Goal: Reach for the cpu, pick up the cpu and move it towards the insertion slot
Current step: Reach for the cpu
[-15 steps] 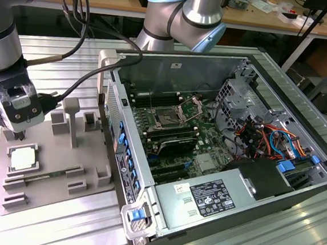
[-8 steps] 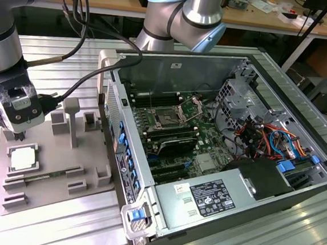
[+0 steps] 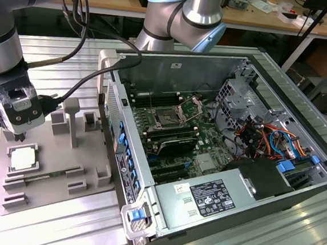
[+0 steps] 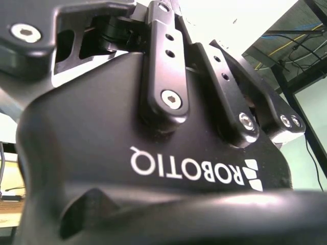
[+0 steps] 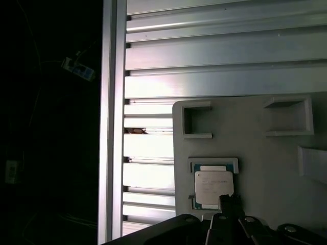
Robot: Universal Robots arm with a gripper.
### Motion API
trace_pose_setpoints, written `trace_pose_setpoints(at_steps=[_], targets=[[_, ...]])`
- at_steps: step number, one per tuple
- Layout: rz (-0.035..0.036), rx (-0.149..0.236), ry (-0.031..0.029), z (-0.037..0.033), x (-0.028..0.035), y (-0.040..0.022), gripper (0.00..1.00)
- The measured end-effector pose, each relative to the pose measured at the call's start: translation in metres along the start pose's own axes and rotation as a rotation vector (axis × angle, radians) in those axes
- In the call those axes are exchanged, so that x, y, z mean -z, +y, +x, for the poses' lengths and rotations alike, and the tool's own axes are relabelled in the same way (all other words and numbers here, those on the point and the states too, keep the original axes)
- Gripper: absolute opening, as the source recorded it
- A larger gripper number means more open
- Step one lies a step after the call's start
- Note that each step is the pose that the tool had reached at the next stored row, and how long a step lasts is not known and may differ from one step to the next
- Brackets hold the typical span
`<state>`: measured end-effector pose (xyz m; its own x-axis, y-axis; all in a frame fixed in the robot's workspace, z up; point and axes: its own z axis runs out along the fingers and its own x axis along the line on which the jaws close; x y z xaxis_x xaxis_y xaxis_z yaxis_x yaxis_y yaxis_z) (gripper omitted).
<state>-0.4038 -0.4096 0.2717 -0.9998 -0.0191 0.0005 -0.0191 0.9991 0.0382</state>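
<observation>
The cpu (image 3: 23, 157) is a small square chip with a silver-white top. It lies flat in a recess of the grey tray (image 3: 49, 181) at the exterior view's left. My gripper (image 3: 19, 137) hangs just above the cpu's far edge, pointing down at it. In the first wrist view the cpu (image 5: 213, 186) lies on the tray (image 5: 255, 132) with the dark tip of the gripper (image 5: 231, 203) over its near edge. The insertion slot (image 3: 166, 118) sits on the green board inside the open computer case, its steel bracket raised. The second wrist view shows the gripper's black housing (image 4: 153, 153).
The open computer case (image 3: 220, 133) fills the middle and the exterior view's right, with a grey power-supply box (image 3: 208, 198) at its front. Upright grey posts (image 3: 71, 117) stand on the tray between the cpu and the case wall. Ribbed aluminium table (image 5: 225, 56) lies around the tray.
</observation>
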Motion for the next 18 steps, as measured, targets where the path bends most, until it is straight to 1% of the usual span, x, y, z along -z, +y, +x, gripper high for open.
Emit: trace_pose_setpoints(at_steps=[18], targets=[[0.0,0.0,0.0001,0.0,-0.0048,-0.0002,0.11]])
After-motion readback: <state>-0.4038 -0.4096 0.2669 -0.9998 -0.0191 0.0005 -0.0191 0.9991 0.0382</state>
